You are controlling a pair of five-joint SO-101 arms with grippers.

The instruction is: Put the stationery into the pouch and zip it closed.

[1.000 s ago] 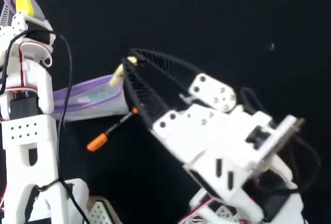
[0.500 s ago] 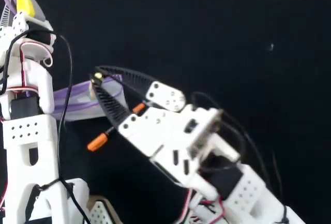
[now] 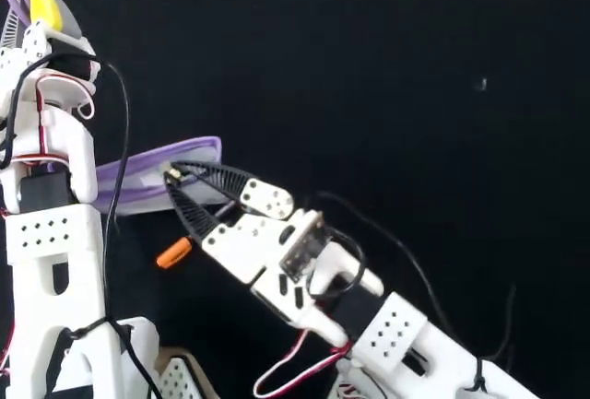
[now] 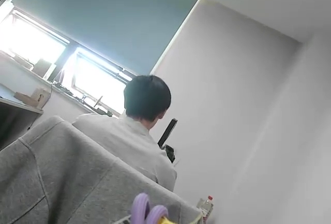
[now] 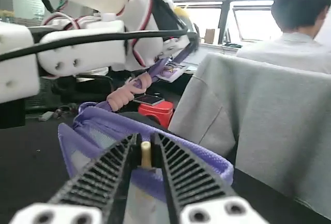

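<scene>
Looking down from the high view, the black worktop [image 3: 387, 76] carried a flat purple fabric pouch [image 3: 147, 170] lying over towards the left, partly behind the tall white left arm [image 3: 51, 224] that stood upright at that edge. The right arm stretched in low from the near right corner, and the right tool [image 3: 171, 177], with its black ribbed fingers, was drawn together on a pale cream stick [image 3: 173, 174], holding it right at the pouch's near end. Just in front of the pouch, on the bare worktop, lay an orange-capped pen [image 3: 173, 252], its far part hidden under the right tool. The left tool [image 3: 33, 1] was raised high at the far left corner, well apart from the pouch's body, and I could not tell whether its fingers were apart or together. From the left wrist view, pointing up into the room, a purple loop [image 4: 140, 208] and a yellow piece [image 4: 161, 220] poked up beside a drape of grey fabric [image 4: 62, 177]. From the right wrist view, the two ribbed fingers ran close alongside the cream stick with its tip standing upright between them, just in front of the pouch's purple rim; the left arm crossed above, and a red box [image 5: 155, 111] sat beyond the pouch.
</scene>
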